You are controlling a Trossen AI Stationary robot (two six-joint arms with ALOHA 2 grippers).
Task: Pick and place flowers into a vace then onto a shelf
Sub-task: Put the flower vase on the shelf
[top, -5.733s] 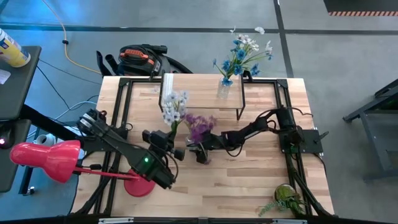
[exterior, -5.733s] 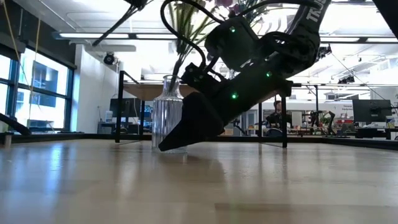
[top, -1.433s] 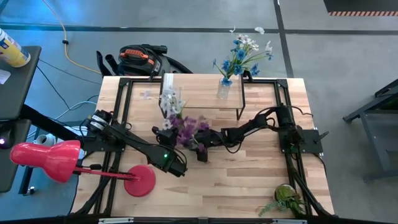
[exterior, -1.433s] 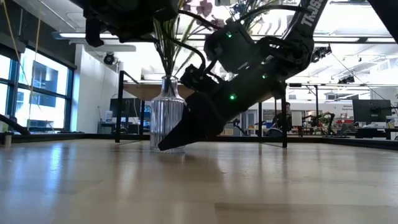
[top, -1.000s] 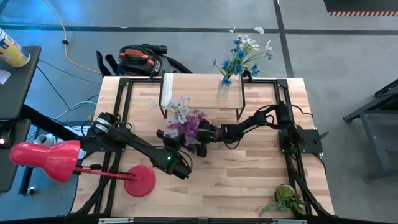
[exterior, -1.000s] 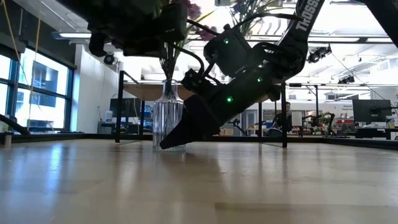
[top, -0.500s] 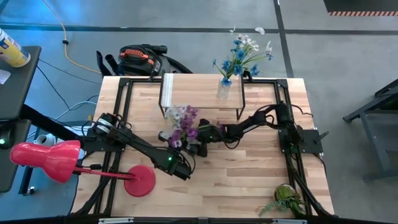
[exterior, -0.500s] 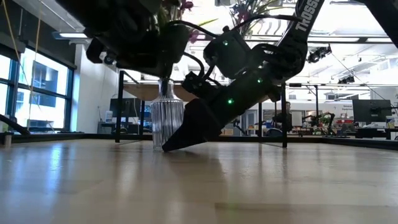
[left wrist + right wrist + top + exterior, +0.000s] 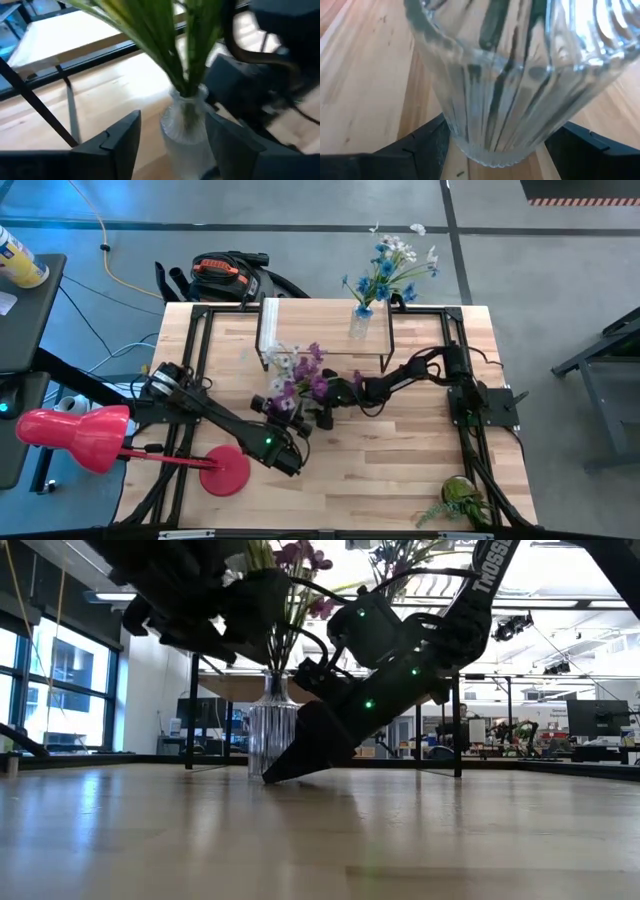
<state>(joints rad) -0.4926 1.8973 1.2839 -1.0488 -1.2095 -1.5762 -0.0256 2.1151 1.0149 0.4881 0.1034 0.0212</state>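
Note:
A ribbed clear glass vase (image 9: 272, 735) stands on the wooden table in front of the shelf (image 9: 320, 340). Flowers (image 9: 300, 380) with purple and white blossoms stand in it, their green stems (image 9: 170, 45) going down through its neck. My left gripper (image 9: 172, 125) is open, one finger on either side of the vase's neck; whether it touches the glass I cannot tell. My right gripper (image 9: 500, 145) comes from the table's right and is shut on the vase's lower body. My right gripper pinches the vase's lower body (image 9: 470, 135), just above its foot, between its two fingers. The fingers (image 9: 300, 750) slant down from the table's right side, tips at the tabletop. The vase stands upright with its foot on the table.
A second glass vase (image 9: 360, 322) with blue and white flowers stands on the shelf's right part. A red lamp (image 9: 70, 435) with its round base (image 9: 222, 472) sits at the near left. A potted plant (image 9: 455, 500) stands at the near right corner. Black frame rails run along both table sides.
My left gripper has come down from above the vase to the level of its neck. The flowers have swung a little toward the table's right and stand more upright in the vase. The vase and my right gripper have moved a little way across the table together.

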